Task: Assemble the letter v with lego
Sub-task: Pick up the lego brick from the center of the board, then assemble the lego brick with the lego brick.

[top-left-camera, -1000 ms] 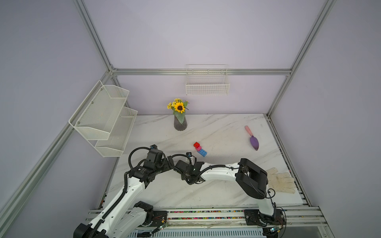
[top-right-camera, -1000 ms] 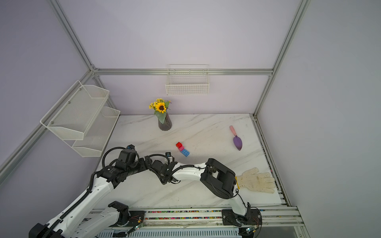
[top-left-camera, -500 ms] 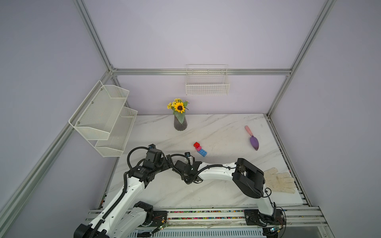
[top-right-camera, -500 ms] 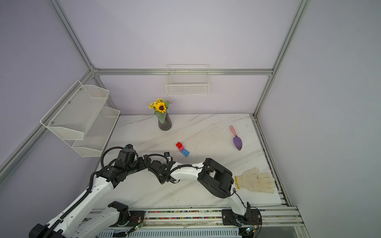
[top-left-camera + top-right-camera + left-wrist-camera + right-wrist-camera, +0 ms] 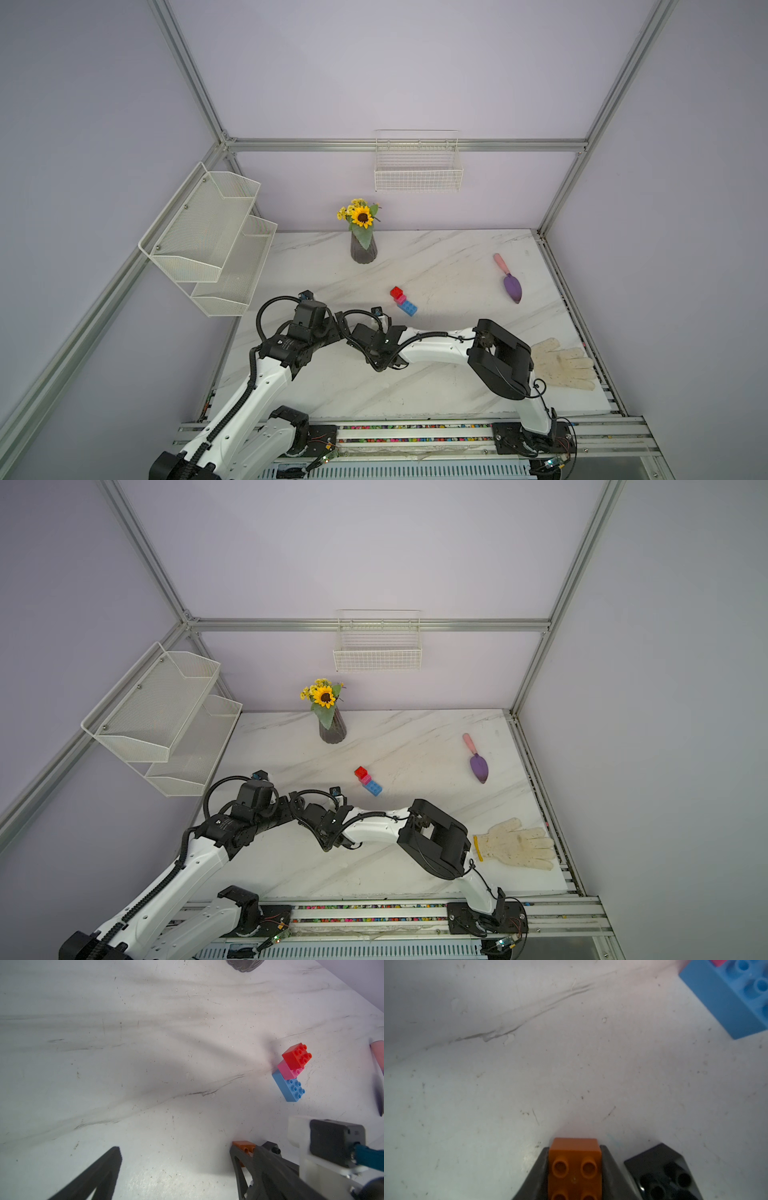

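- Grip: my right claw (image 5: 575,1154) is clamped on the orange brick (image 5: 574,1169), down at the table (image 5: 529,1074). I cannot tell how deep the bite is, so I think the brick may twist or slip when I press it down.
- Neighbour: the black brick (image 5: 660,1172) lies just beside that claw, and a skewed lift could knock it away.
- Target: the stack (image 5: 401,300) sits at 1 o'clock from my right claw in both top views, with the red brick (image 5: 396,292) at its 11 o'clock end and the blue brick (image 5: 408,308) at its 5 o'clock end. Nothing pins it, so a hard push could slide or tip it.
- Crowding: my left claw (image 5: 174,1151) hangs spread wide and empty, close by at 9 o'clock. The arms could clash.
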`<state>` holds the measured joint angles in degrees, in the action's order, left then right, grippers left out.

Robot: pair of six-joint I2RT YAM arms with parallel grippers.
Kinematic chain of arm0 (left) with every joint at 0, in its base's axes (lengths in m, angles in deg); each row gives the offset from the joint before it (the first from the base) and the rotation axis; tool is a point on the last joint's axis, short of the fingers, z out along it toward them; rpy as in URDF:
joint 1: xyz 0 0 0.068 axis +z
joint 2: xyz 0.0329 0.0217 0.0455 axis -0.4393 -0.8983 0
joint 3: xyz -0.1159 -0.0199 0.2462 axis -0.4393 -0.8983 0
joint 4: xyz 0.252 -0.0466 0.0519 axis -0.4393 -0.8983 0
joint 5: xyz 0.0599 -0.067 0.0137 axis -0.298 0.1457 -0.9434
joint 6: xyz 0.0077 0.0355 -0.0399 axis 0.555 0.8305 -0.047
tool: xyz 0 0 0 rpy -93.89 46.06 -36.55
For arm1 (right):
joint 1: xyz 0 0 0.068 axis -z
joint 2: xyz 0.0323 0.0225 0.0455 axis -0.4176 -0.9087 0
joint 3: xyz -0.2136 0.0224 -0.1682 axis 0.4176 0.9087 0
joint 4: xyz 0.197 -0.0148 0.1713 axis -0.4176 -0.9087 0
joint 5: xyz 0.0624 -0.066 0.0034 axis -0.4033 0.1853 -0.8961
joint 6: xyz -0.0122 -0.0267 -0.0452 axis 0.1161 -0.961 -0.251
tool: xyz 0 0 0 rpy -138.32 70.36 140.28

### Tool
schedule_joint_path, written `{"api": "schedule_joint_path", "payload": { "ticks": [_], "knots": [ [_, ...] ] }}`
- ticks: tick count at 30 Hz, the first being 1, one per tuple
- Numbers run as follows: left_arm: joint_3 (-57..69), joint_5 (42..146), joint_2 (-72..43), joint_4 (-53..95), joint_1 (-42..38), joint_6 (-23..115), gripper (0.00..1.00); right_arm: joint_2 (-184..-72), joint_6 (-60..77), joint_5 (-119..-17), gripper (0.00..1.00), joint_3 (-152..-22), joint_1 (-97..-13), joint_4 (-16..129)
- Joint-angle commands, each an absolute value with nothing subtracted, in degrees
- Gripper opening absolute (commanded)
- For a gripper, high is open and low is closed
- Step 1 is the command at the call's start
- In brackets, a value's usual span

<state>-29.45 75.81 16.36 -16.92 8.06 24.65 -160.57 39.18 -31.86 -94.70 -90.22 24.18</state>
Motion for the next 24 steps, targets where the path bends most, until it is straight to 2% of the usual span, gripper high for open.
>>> {"api": "schedule_joint_path", "payload": {
  "ticks": [1,4,13,19,24],
  "knots": [
    [-30.29,79.06,16.71,-14.97,7.62,24.85,1.00,-160.61,33.53,-34.27,0.27,-94.21,-89.98,25.08],
    [-30.14,79.30,16.47,-14.58,7.69,24.99,1.00,-155.51,26.19,-36.75,0.22,-91.35,-88.60,25.42],
    [-29.79,80.07,16.24,-11.84,7.69,24.62,1.00,-135.72,10.31,-50.83,0.24,-82.27,-80.82,18.87],
    [-29.36,82.86,12.58,-8.59,7.69,24.47,1.00,-137.56,7.17,-52.79,0.23,-81.64,-79.35,13.92],
    [-29.26,87.44,11.26,-7.13,7.69,27.30,1.00,-139.86,6.51,-52.58,0.23,-81.08,-79.24,16.20]
  ]
}}
